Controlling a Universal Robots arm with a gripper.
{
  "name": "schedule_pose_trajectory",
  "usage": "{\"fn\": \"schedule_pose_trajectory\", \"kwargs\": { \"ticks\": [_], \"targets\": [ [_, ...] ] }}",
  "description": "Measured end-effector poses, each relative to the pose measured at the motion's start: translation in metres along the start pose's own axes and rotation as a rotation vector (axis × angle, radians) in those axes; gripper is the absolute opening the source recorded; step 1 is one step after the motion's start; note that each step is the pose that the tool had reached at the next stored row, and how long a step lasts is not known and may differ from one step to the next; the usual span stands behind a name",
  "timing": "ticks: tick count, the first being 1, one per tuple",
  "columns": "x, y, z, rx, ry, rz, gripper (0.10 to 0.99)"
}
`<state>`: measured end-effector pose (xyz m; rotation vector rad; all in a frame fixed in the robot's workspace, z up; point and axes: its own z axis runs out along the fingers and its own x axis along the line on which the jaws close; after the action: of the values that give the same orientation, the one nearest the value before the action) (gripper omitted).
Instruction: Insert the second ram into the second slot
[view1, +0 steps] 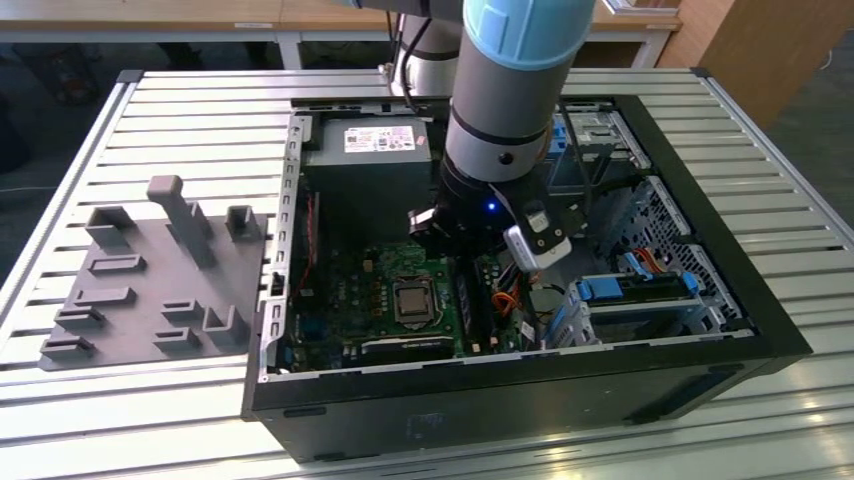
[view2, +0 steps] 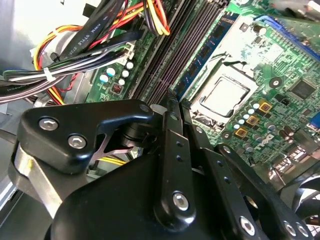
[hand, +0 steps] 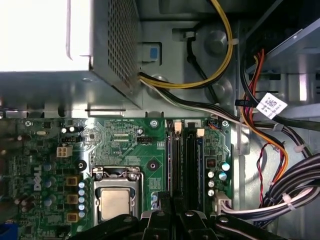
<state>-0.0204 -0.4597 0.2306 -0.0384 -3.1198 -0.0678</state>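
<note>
The gripper's (view2: 170, 100) jaws are drawn close together, their tips right at the near end of the second ram (view2: 202, 52); whether they pinch it cannot be told. In the second wrist view that ram is a thin, long blue board with dark chips, standing on edge in the memory slot nearest the processor socket (view2: 225, 95), with 3 dark slots alongside it on the green motherboard (view2: 280, 70). Bundled cables (view2: 75, 55) lie beside the slots, and in the exterior view the arm (view1: 514, 90) reaches down into the open black computer case (view1: 747, 330).
</note>
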Motion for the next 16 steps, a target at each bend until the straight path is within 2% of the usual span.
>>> {"fn": "schedule_pose_trajectory", "kwargs": {
  "ticks": [16],
  "targets": [
    [-0.0009,-0.0034,0.0043,-0.001,0.0011,-0.003,0.137]
  ]
}}
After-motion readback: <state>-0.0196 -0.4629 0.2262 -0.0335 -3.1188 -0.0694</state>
